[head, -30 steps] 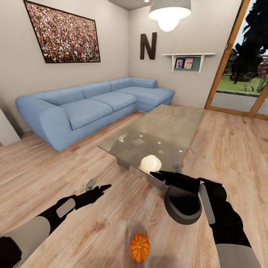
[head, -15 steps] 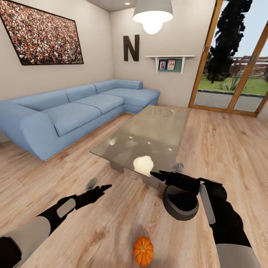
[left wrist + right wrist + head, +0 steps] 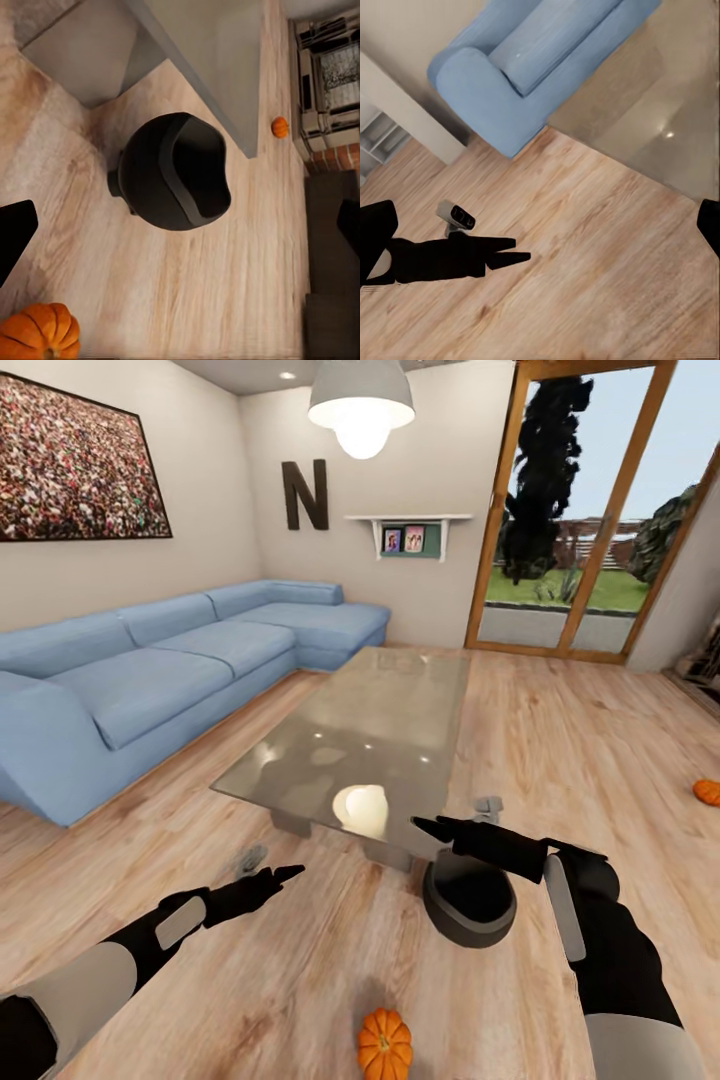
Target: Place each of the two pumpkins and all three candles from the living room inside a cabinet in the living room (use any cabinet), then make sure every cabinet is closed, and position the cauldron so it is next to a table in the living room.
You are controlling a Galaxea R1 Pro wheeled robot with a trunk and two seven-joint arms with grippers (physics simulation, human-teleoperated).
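The black cauldron (image 3: 468,900) (image 3: 176,172) stands on the wood floor at the near corner of the glass-topped table (image 3: 380,710) (image 3: 217,52). My right gripper (image 3: 430,828) hangs open just above the cauldron's far rim, holding nothing. My left gripper (image 3: 285,874) (image 3: 521,251) is open over bare floor to the left. One orange pumpkin (image 3: 385,1045) (image 3: 37,330) lies on the floor close in front of me. A second pumpkin (image 3: 708,792) (image 3: 280,127) lies far off to the right. Candles and cabinet are out of view.
A long blue corner sofa (image 3: 150,670) (image 3: 532,67) runs along the left wall. Glass doors (image 3: 570,530) stand at the back right. A brick fireplace stands beyond the far pumpkin. A lamp (image 3: 360,405) hangs above the table.
The camera has turned to the right, so the room slid left in the picture and the second pumpkin came into view. Both arms keep their pose.
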